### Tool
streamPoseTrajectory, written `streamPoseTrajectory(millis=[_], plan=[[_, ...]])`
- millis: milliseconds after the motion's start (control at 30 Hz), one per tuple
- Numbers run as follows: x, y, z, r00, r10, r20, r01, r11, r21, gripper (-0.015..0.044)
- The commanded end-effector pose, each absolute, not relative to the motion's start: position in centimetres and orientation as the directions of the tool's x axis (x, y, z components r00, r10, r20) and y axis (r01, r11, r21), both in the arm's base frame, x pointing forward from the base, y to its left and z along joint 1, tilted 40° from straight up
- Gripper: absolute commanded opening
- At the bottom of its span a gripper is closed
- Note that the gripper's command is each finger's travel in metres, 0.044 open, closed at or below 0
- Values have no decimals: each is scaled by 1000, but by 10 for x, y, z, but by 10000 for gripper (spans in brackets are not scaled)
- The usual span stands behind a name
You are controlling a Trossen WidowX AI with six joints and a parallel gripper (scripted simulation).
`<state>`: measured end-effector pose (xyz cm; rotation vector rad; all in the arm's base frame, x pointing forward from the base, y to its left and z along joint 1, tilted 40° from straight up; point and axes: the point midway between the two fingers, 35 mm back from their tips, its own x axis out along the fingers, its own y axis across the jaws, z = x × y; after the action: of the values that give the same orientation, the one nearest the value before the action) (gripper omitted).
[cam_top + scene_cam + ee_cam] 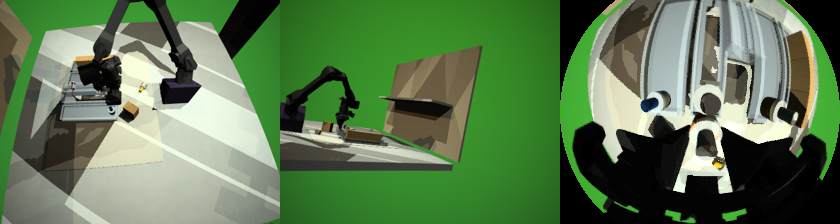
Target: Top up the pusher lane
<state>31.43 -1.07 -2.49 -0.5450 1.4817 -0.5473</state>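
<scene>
My gripper [705, 128] [340, 127] is shut on a white-topped jar [706, 125] with an orange-brown band. In the wrist view it stands directly in front of the white-ringed, dark-centred jar [708, 92] at the front end of the middle, sprung lane [711, 47]. The two look very close; I cannot tell whether they touch. The held jar's base and the low front stop are hidden, so its height over the lane floor is unclear. In the top view the gripper body hides both. A white jar with a yellow end [143, 87] [718, 163] lies on the mat.
A blue-capped jar [111, 110] [655, 102] is at the front of the left lane. A dark jar with a white end [772, 107] is at the right lane. A wooden block [131, 110] [327, 127] stands by the rack; a long orange block [84, 60] [363, 136] flanks it.
</scene>
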Motion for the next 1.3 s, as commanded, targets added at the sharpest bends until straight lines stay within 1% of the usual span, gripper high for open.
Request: streamPoseTrajectory(millis=[0, 1267], plan=[[326, -9, -23, 42, -644, -764, 24, 765, -644, 0], [343, -8, -19, 42, -644, -764, 25, 765, -644, 0]])
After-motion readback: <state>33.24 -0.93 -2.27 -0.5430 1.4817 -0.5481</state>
